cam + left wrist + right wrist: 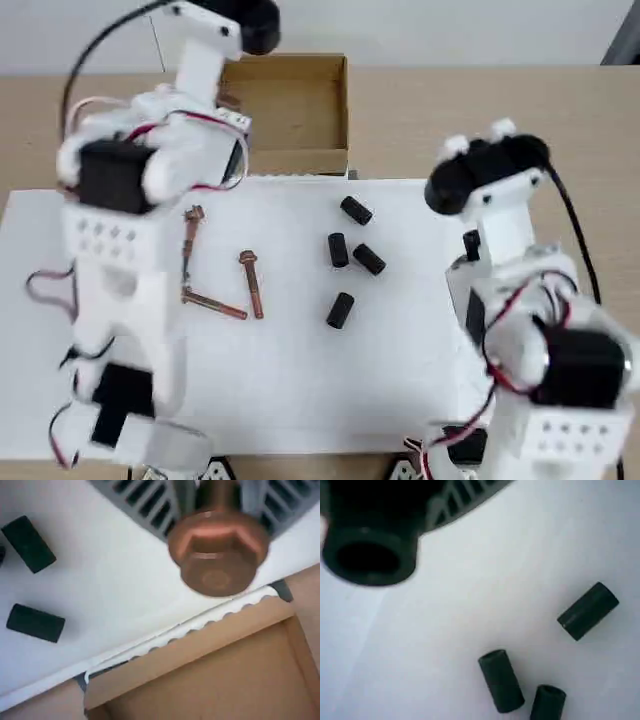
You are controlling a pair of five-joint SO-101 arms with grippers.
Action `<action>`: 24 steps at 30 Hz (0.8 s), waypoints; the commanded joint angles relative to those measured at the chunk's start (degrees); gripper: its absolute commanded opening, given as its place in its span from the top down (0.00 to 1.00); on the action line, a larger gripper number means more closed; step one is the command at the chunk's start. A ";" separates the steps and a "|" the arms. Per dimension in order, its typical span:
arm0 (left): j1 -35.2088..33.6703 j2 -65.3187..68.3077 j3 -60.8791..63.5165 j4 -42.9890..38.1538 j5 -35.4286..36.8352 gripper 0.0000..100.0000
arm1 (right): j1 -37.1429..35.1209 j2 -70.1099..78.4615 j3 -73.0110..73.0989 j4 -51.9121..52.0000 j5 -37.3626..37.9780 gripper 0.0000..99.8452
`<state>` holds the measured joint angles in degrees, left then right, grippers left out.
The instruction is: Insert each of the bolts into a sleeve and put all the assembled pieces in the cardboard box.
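White sheet (300, 400) covers the middle of the table (450, 110). The cardboard box (300, 110) stands open against the sheet's far edge.

Left gripper (216, 495): fingers pinched on the shank of the held bolt (217, 550). The bolt is copper-coloured, with its hex head towards the wrist camera. It hangs over the sheet's far edge, just beside the box's near wall.

Right gripper (385, 510): clamped on the held sleeve (367, 555), which is black with its bore facing the camera, over the right part of the sheet.

Loose on the sheet, left of centre: bolt A (192, 228), bolt B (251, 283) and bolt C (213, 303). C lies crosswise near the near ends of A and B; I cannot tell if they touch.

Centre: sleeve 1 (356, 210) is farthest. Sleeve 2 (338, 250) and sleeve 3 (369, 259) lie close together, and sleeve 4 (340, 310) is nearest. All four lie on their sides.
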<state>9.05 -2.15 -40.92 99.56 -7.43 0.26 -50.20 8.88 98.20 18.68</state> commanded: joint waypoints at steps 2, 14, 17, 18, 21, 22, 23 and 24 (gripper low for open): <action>0.18 -11.87 12.44 0.44 5.36 1.00 | 0.13 -5.93 5.80 0.04 -1.41 1.00; 0.09 -38.42 53.05 -14.51 14.68 1.00 | -0.13 -23.69 26.90 -11.91 -9.49 1.00; -0.26 -46.51 62.20 -22.95 14.86 1.00 | -0.22 -28.97 32.09 -15.96 -10.37 1.00; -0.35 -48.97 65.10 -25.58 14.86 1.00 | -0.31 -30.46 33.85 -17.19 -10.37 1.00; -0.35 -56.09 73.36 -31.91 15.21 1.00 | -2.95 -34.95 39.38 -19.03 -10.29 1.00; -0.35 -58.11 75.91 -33.58 16.18 1.00 | -4.26 -36.18 40.88 -19.12 -10.29 1.00; -0.35 -60.22 78.02 -34.99 17.41 1.00 | -5.76 -37.41 42.46 -19.38 -10.37 1.00; -0.35 -62.15 79.96 -36.04 18.90 1.00 | -7.52 -38.64 44.13 -20.18 -10.99 1.00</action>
<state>9.05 -58.15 34.68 68.44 8.75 -3.78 -86.07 50.46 80.62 9.01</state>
